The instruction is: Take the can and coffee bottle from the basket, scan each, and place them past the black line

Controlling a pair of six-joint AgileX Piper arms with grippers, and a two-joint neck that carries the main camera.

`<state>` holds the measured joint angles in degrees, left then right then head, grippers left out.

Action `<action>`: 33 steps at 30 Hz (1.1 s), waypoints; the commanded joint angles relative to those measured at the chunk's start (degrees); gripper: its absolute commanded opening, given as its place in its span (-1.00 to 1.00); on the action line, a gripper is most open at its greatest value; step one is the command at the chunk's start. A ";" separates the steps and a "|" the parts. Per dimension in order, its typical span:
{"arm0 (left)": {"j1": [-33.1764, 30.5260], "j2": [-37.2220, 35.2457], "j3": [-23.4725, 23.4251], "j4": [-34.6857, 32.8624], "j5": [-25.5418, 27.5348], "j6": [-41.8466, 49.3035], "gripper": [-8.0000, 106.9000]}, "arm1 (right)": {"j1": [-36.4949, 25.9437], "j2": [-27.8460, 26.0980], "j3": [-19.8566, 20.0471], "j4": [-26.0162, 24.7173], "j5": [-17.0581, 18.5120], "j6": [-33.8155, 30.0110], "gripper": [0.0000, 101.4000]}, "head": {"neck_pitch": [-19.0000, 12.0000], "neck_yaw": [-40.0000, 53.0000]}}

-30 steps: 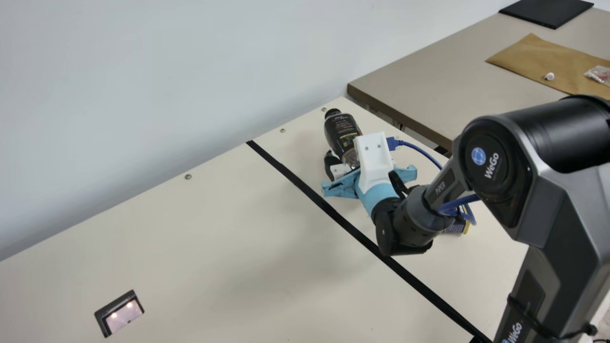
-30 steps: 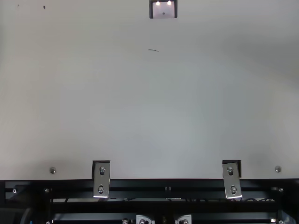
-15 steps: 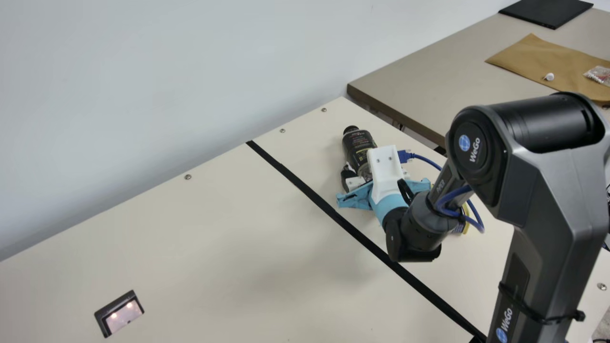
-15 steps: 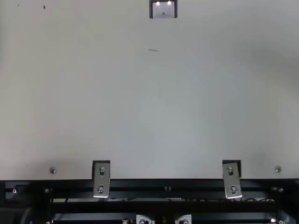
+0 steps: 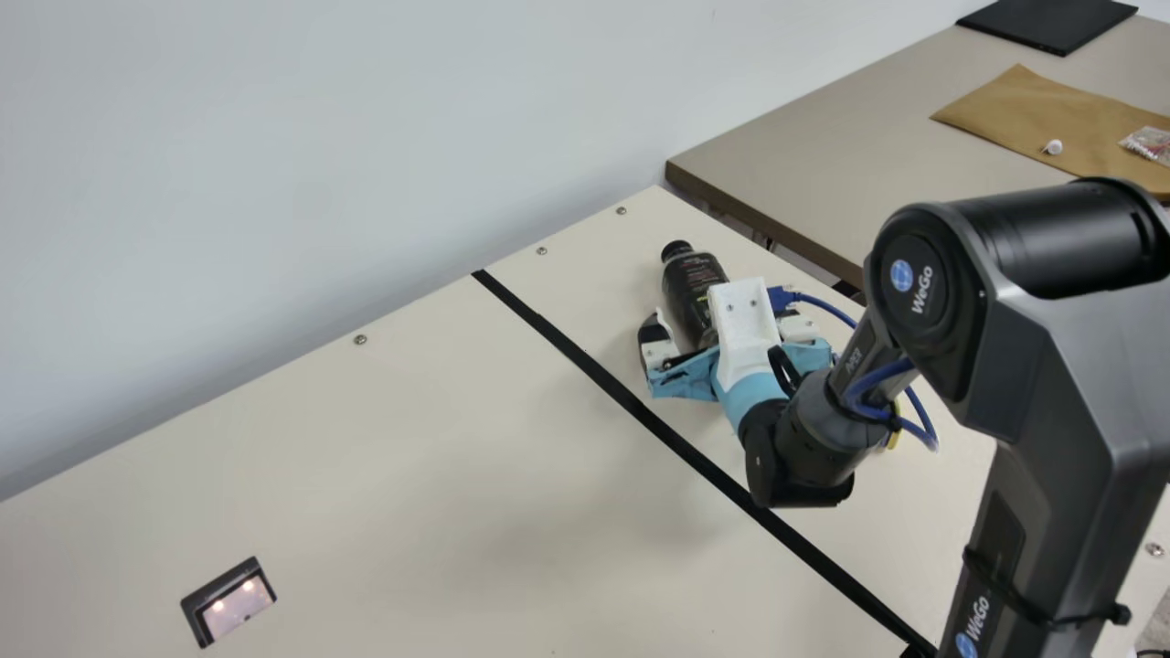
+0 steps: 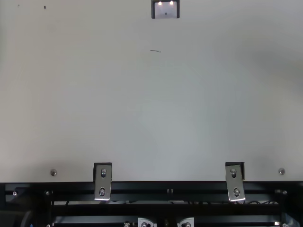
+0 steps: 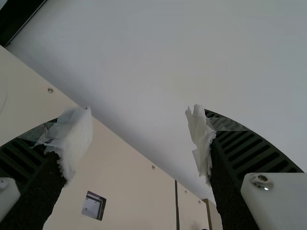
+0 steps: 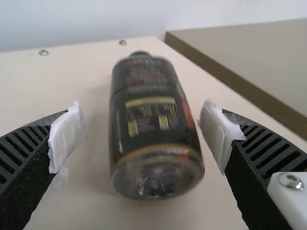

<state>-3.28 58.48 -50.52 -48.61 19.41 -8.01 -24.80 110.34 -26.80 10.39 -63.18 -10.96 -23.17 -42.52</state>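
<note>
- Beyond the long black line (image 5: 640,408) on the cream worktop (image 5: 411,503), the dark coffee bottle with a black cap and a clear base (image 5: 690,281) lay on its side, its cap toward the worktop's far corner.
- Around that bottle, the blue-and-white right end effector (image 5: 720,313) was spread wide, one finger at either side.
- In the right wrist view, gaps showed between the bottle and both white-wrapped fingertips of the right end effector (image 8: 141,119); the bottle's base faced the camera, and its label was blurred.
- Behind the right arm (image 5: 1051,366) and its looped blue cable (image 5: 827,313), a yellow-edged item (image 5: 895,438) was mostly hidden, probably the can, on the same side of the line as the bottle.
- In the left wrist view, the left end effector (image 7: 138,125) was wide apart too, with nothing between its wrapped tips and the pale wall (image 7: 144,62) behind them.
- Across the line from the bottle, a square scanner window in a black frame (image 5: 228,603) was set in the worktop, two lights glowing in it.
- On a taupe second worktop (image 5: 823,174) lay a brown paper sheet (image 5: 1015,105), with a small white piece (image 5: 1053,146) and a clear packet (image 5: 1148,143) on it.
</note>
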 commanded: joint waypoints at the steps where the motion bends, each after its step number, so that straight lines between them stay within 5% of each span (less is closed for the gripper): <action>1: 0.00 0.00 0.00 0.00 0.00 0.00 0.71 | 0.80 -2.68 0.66 0.39 -0.10 -0.49 1.00 | -1.62 -1.26; 8: 0.00 0.00 0.00 0.00 0.00 0.00 0.71 | 5.72 -13.89 2.38 3.13 1.67 -3.00 1.00 | -1.62 -1.26; 13: 0.00 0.00 0.00 0.00 0.00 0.00 0.71 | 10.47 -22.40 1.66 5.13 7.64 -5.53 1.00 | -1.62 -1.26; 22: 0.00 0.00 0.00 0.00 0.00 0.00 0.71 | 18.35 -33.91 -3.19 8.30 27.63 -7.70 1.00 | -1.76 1.91; 33: 0.00 0.00 0.00 0.00 0.00 0.00 0.71 | 23.23 -43.48 -10.15 11.21 52.08 -8.08 1.00 | -1.83 17.13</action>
<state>-3.28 58.48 -50.52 -48.61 19.41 -8.01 -1.77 67.90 -36.28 21.43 -18.93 -19.24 -23.46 -27.27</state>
